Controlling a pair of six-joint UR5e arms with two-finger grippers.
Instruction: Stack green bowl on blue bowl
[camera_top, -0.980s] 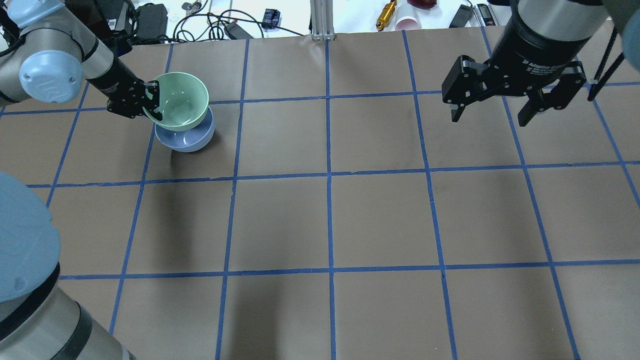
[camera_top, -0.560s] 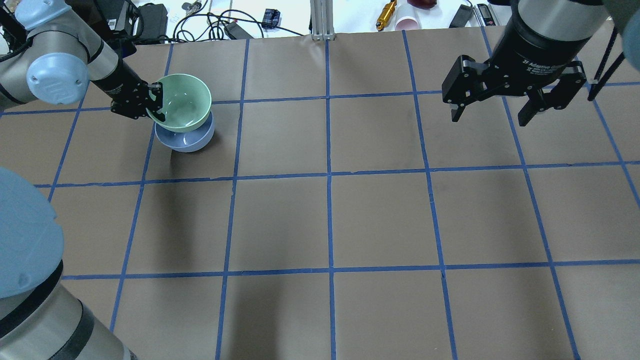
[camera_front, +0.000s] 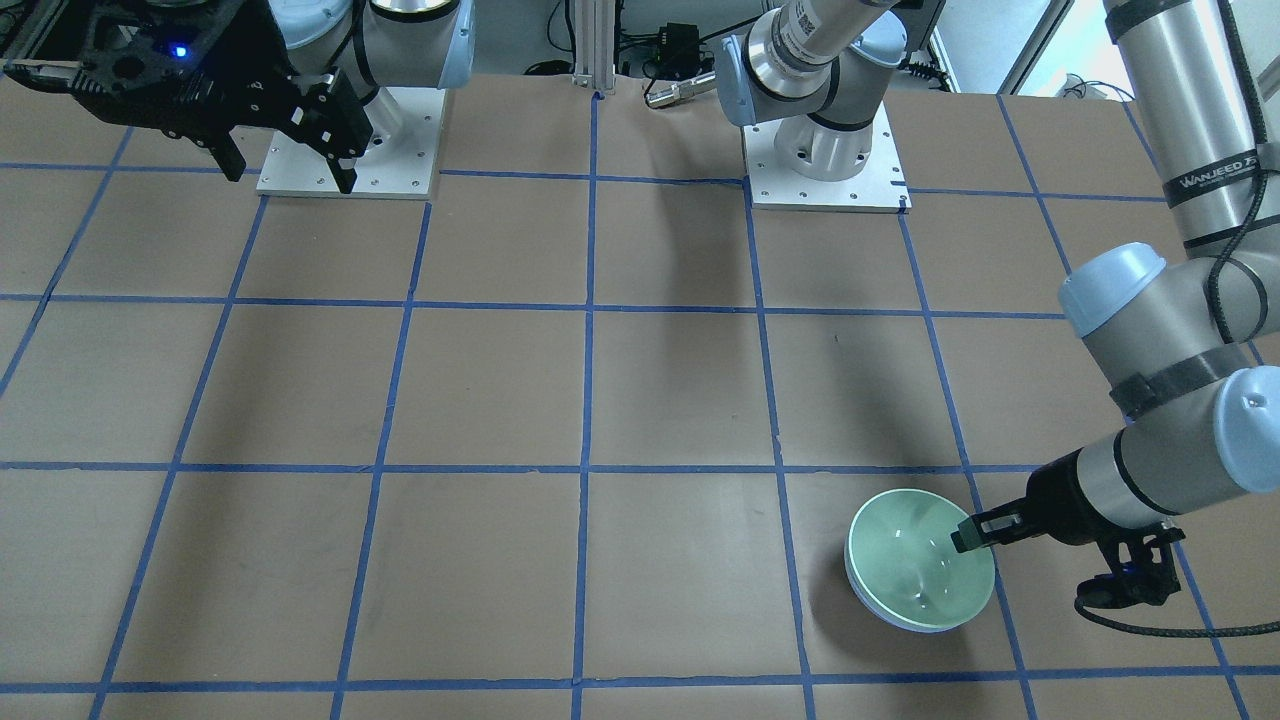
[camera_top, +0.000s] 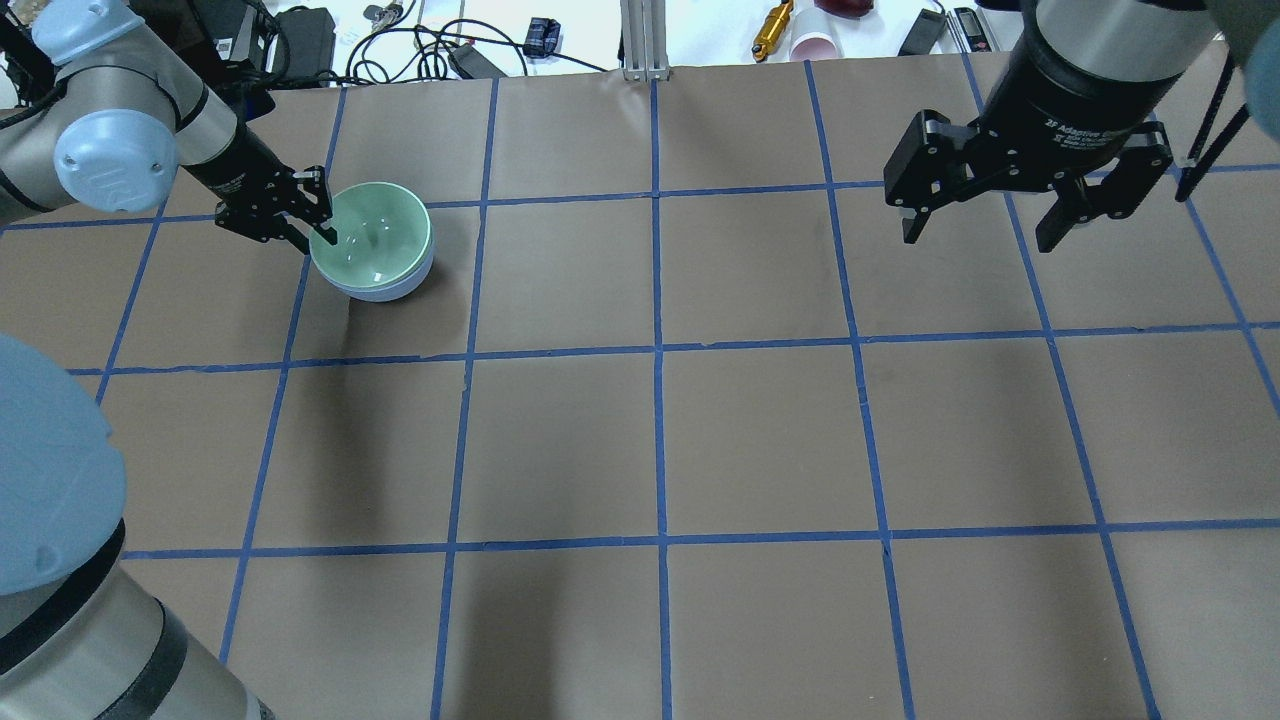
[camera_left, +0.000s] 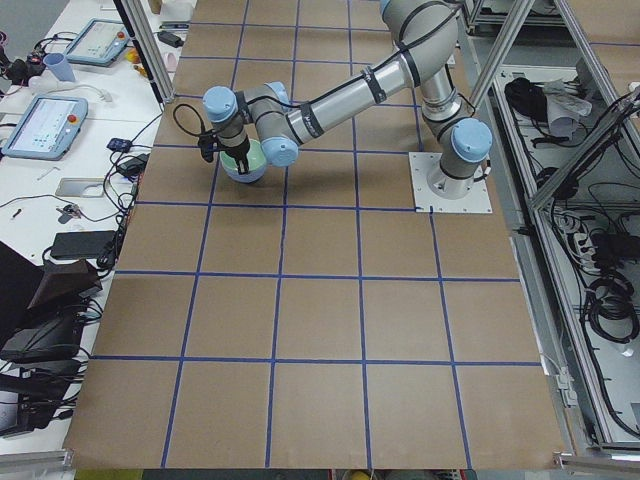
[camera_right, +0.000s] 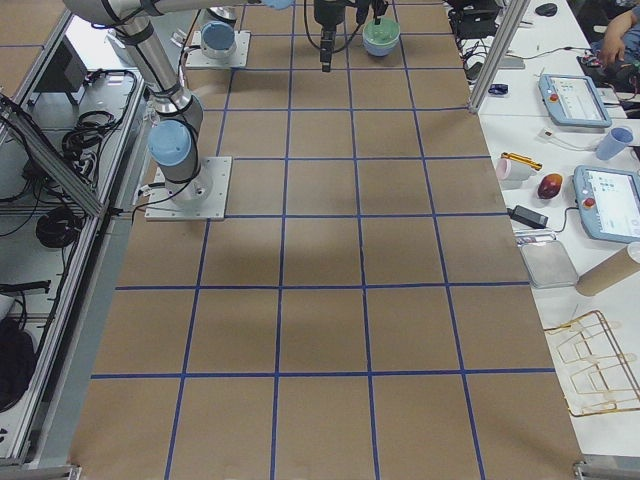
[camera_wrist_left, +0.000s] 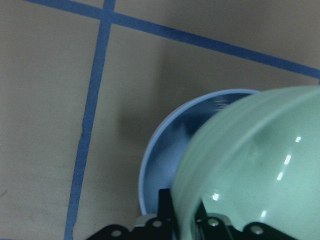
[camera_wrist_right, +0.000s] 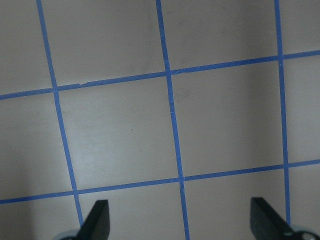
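The green bowl (camera_top: 375, 232) sits nested in the blue bowl (camera_top: 385, 293) at the far left of the table; only a thin blue band shows under it. In the front-facing view the green bowl (camera_front: 915, 555) covers the blue bowl (camera_front: 900, 618). My left gripper (camera_top: 318, 236) is opening on the green bowl's left rim, one finger inside and one outside. The left wrist view shows the green rim (camera_wrist_left: 250, 165) between the fingers, with the blue bowl (camera_wrist_left: 165, 145) below. My right gripper (camera_top: 985, 225) is open and empty, high over the far right.
Beyond the table's far edge lie cables, an orange tool (camera_top: 772, 28) and a pink cup (camera_top: 815, 45). The two arm base plates (camera_front: 825, 160) stand at the robot's side. Blue tape lines divide the brown table (camera_top: 660, 440) into squares.
My left gripper has lowered the green bowl from a tilted hold above the blue bowl down into it. The right arm has not moved.
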